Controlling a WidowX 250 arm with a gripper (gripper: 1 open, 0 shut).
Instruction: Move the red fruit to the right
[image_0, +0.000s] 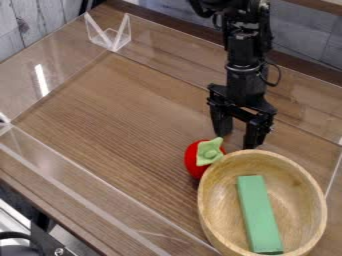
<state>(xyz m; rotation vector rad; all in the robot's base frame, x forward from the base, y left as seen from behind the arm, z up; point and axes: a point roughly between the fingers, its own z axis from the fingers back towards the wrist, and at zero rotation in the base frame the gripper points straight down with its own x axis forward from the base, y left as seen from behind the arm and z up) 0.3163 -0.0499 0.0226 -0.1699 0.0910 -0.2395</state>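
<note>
The red fruit (203, 158), a small tomato-like toy with a light green cap, lies on the wooden table and touches the left rim of the wooden bowl (214, 205). My gripper (235, 137) hangs just behind and to the right of the fruit, pointing down. Its dark fingers (217, 128) stand open with nothing between them. The gripper's tips are close above the table near the bowl's far rim, apart from the fruit.
A flat green rectangular block (257, 212) lies inside the bowl. Clear acrylic walls (40, 75) fence the table, with a clear stand (107, 32) at the back left. Bare wood (120, 110) stretches to the left of the fruit.
</note>
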